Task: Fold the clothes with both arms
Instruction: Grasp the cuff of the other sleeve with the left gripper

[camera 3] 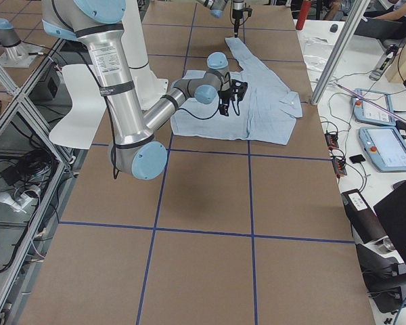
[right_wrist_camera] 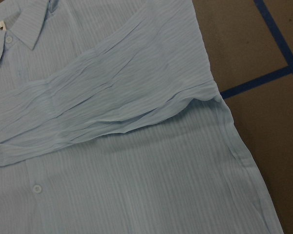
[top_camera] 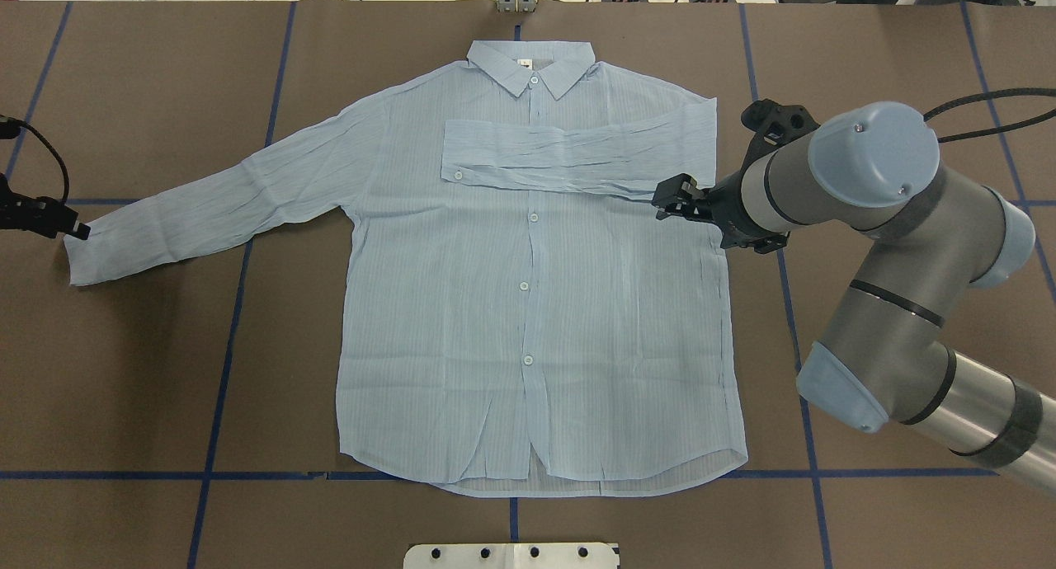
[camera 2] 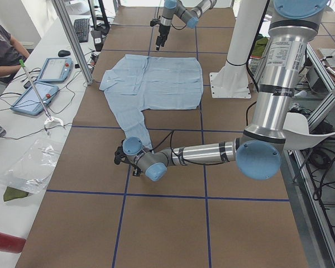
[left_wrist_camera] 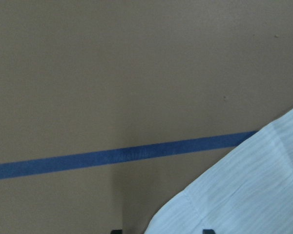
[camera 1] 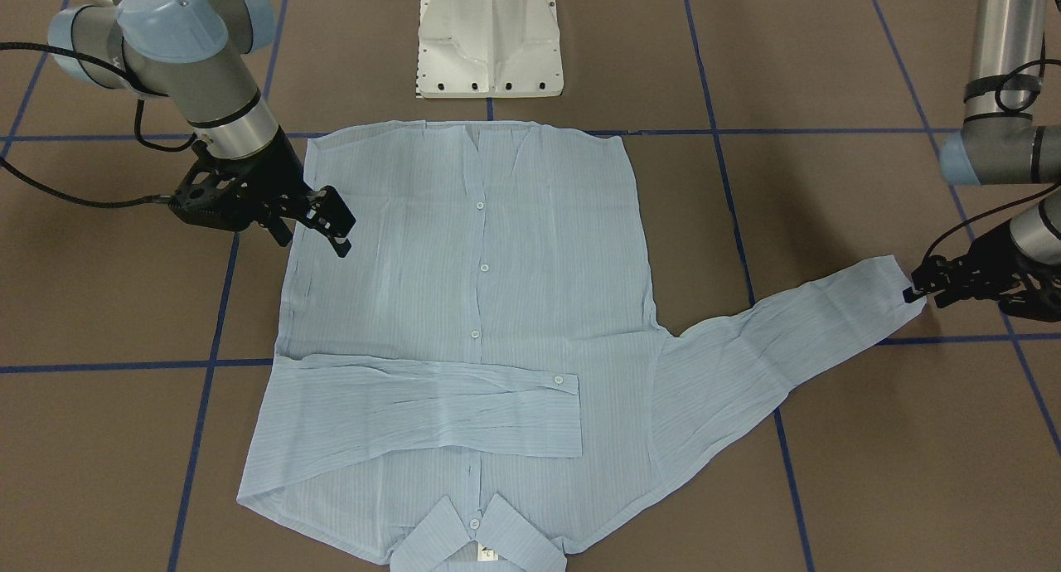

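Observation:
The pale-blue striped shirt (top_camera: 528,305) lies flat and front up on the brown table, collar (top_camera: 532,62) away from the robot. One sleeve (top_camera: 569,152) is folded across the chest. The other sleeve (top_camera: 214,206) stretches out to the robot's left. My left gripper (top_camera: 78,232) is low at that sleeve's cuff (left_wrist_camera: 244,195). In the left wrist view its fingertips stand apart with the cuff edge between them. My right gripper (top_camera: 667,199) is open and empty. It hovers over the shirt's side edge, just below the folded sleeve (right_wrist_camera: 102,102).
The white pedestal base (camera 1: 489,37) stands just behind the shirt's hem. Blue tape lines (camera 1: 207,363) cross the brown table. A side table with tablets (camera 2: 36,95) and a seated person lies beyond the collar end.

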You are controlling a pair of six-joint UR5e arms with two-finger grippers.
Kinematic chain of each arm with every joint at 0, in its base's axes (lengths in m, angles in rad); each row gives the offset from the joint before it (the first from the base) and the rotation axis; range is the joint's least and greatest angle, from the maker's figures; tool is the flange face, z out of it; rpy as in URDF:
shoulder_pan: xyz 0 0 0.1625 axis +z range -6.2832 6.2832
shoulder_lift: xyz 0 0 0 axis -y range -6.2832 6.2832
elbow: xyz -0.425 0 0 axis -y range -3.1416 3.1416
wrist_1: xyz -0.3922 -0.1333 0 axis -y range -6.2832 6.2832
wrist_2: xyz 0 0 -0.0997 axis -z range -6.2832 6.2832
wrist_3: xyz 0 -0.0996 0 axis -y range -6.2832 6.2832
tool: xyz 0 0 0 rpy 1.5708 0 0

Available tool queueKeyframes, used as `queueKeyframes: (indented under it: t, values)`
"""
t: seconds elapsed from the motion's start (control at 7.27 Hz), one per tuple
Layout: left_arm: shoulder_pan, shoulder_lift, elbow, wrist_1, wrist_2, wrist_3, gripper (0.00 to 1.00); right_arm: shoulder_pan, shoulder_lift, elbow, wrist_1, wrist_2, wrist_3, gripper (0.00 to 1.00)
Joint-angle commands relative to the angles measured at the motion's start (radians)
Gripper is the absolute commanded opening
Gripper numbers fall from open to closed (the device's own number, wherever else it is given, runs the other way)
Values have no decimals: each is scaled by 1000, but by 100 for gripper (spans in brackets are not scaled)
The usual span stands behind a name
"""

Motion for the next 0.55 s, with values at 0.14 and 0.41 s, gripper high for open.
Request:
queueKeyframes:
  t: [0.14,0.41]
  values:
    - [13,0,1,2,1,-2,53,0,1,1,0,2,0,99]
    - [13,0,0,0,-1,-6,0,0,1,5,0,-1,0,99]
